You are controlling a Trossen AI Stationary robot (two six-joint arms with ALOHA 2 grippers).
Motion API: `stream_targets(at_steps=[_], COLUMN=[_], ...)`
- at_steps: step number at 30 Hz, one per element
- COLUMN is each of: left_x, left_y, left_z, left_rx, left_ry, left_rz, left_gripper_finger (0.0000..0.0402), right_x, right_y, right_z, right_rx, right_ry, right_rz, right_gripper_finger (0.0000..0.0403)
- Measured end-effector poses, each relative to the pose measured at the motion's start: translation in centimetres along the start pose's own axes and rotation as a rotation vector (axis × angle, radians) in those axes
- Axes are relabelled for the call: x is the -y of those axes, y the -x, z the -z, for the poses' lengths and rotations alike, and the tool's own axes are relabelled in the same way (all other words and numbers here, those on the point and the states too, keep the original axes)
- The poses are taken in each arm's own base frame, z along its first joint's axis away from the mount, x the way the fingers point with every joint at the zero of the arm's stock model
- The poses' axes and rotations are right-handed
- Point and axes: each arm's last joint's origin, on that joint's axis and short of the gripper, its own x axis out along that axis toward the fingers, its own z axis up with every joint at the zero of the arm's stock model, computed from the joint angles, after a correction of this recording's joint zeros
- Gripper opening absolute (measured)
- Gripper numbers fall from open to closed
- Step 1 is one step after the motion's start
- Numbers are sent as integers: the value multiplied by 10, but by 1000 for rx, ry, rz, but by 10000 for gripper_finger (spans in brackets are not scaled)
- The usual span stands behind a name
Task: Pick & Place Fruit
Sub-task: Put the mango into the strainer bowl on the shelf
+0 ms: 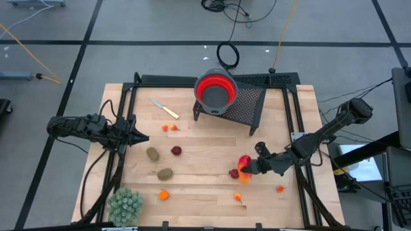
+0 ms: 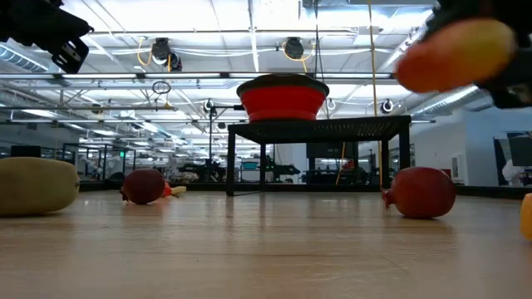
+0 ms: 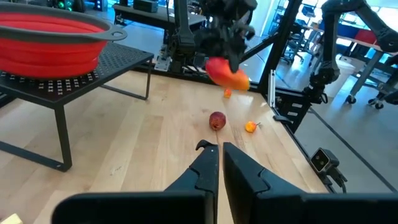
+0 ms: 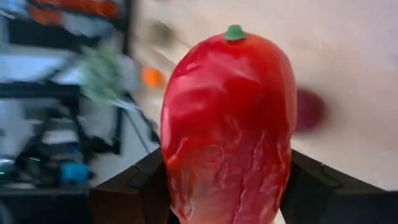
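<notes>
Slipping is the main risk now: the mango (image 4: 227,124) is long and smooth, it is gripped only at its lower part, and much of it stands out beyond the fingers, so a quick swing could turn it or let it drop. It hangs clear of the table (image 1: 205,154), so a fall would send it rolling among the other fruits. The right gripper (image 1: 252,167) is clamped on the mango, jaws partly apart around its width, one finger on each side. A dark red fruit (image 1: 234,173) lies just beside this gripper on the wood, and could be knocked if the arm goes low. The red bowl (image 1: 216,91) on its black stand (image 1: 247,109) is well apart from the gripper, probably the goal. The left gripper (image 1: 142,138) waits with fingers together, holding nothing, near the two kiwis (image 1: 153,154).
</notes>
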Motion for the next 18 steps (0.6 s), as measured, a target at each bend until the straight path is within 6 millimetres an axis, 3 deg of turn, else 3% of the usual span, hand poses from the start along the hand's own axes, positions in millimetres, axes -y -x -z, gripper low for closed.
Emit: stream_targets(at_steps=[8,18], left_x=[0,1], left_y=[0,0], left_z=[0,-6], left_rx=[0,57], left_ry=[5,44], left_rz=[0,15], left_gripper_finger=[21,21], right_x=[-25,-49], right_y=[8,19], right_z=[-9,-17], right_rx=[285,536], right_ry=[126,326], right_rz=[-219,-354], right_gripper_finger=[217,216])
